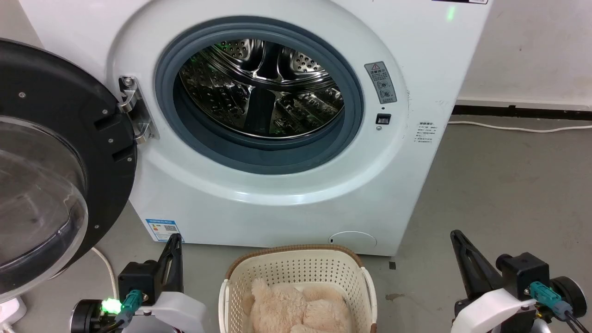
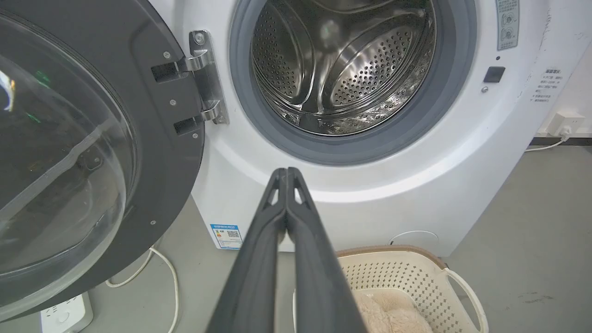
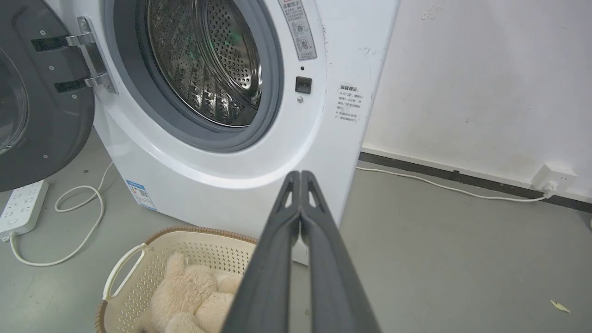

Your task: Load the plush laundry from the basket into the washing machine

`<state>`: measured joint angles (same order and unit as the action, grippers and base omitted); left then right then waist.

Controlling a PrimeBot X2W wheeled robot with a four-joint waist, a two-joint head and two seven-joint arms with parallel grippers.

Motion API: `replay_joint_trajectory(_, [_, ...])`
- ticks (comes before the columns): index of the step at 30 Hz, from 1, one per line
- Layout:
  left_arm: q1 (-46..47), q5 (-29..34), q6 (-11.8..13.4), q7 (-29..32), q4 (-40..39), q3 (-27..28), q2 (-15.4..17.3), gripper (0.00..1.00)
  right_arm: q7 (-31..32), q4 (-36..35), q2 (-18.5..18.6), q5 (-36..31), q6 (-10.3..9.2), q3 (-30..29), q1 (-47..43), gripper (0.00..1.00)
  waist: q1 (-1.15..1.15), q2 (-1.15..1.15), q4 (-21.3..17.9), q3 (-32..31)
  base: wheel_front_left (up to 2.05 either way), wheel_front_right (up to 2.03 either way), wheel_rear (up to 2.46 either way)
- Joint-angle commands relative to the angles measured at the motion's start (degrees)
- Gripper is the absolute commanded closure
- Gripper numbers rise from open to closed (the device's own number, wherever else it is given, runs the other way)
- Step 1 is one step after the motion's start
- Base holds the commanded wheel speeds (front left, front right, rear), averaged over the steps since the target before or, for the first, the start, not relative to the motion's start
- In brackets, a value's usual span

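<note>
**Q:** Where does the plush laundry (image 1: 296,311) lie?
**A:** Inside the basket (image 1: 296,249), its cream fur heaped against the perforated walls; the basket stands on the grey floor (image 1: 508,194) just in front of the washing machine (image 1: 286,208), below the round opening.

**Q:** How does the machine stand?
**A:** The door (image 1: 60,152) is swung wide open to the robot's left, hinged beside the grey-blue gasket (image 1: 165,101); the perforated steel drum (image 1: 259,92) is in plain sight through the opening.

**Q:** And the two grippers?
**A:** The left gripper (image 2: 286,172) has its two dark fingers pressed together, tips touching, and it holds nothing; it sits to the left of the basket, pointing at the machine's front below the gasket; the right gripper (image 3: 300,175) is likewise closed tip to tip and empty, to the right of the basket; both are apart from the basket and the plush.

**Q:** What else is on the floor?
**A:** A white power strip (image 3: 21,206) and a looped cable (image 3: 101,217) lie below the open door; a wall socket (image 3: 555,178) sits low on the wall, well to the machine's right.
</note>
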<state>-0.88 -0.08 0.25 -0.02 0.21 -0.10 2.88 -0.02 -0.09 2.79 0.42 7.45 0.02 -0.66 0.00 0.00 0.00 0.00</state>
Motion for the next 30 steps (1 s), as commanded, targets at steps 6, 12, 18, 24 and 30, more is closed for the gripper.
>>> replay_joint_trajectory(6, [0.9, 0.1, -0.2, 0.0, -0.2, 0.1, 0.0, 1.0, 0.0, 0.1, 0.1, -0.4, 0.03, 0.0, 0.7, 1.0, 0.0, 0.0, 0.0, 0.0, 0.0, 0.0, 0.0])
replay_joint_trajectory(12, [0.0, 0.0, 0.1, 0.0, 0.0, 0.0, 0.0, 0.0, 0.0, 0.0, 0.0, 0.0, -0.01, 0.0, 0.0, 0.0, 0.0, 0.0, 0.0, 0.0, 0.0, 0.0, 0.0])
replay_joint_trajectory(18, [-0.2, -0.5, 0.2, -0.3, 0.1, -0.3, 0.0, 0.0, -0.3, 0.0, 0.0, 0.6, -0.01, 0.0, -0.3, 0.0, 0.0, 0.0, 0.0, 0.0, 0.0, 0.0, 0.0])
replay_joint_trajectory(24, [-0.4, -1.4, 0.6, -1.0, 0.2, -1.0, 0.0, 0.0, -1.0, 0.2, 0.0, 1.7, -0.01, 0.0, -0.8, 0.0, 0.0, 0.0, 0.0, 0.0, 0.0, 0.0, 0.0])
replay_joint_trajectory(30, [-0.4, -2.3, 1.0, -1.7, 0.4, -1.6, 0.0, 0.0, -1.6, 0.3, 0.0, 2.7, -0.01, 0.0, -1.2, 0.0, 0.0, 0.0, -0.1, 0.2, 0.0, 0.0, 0.0])
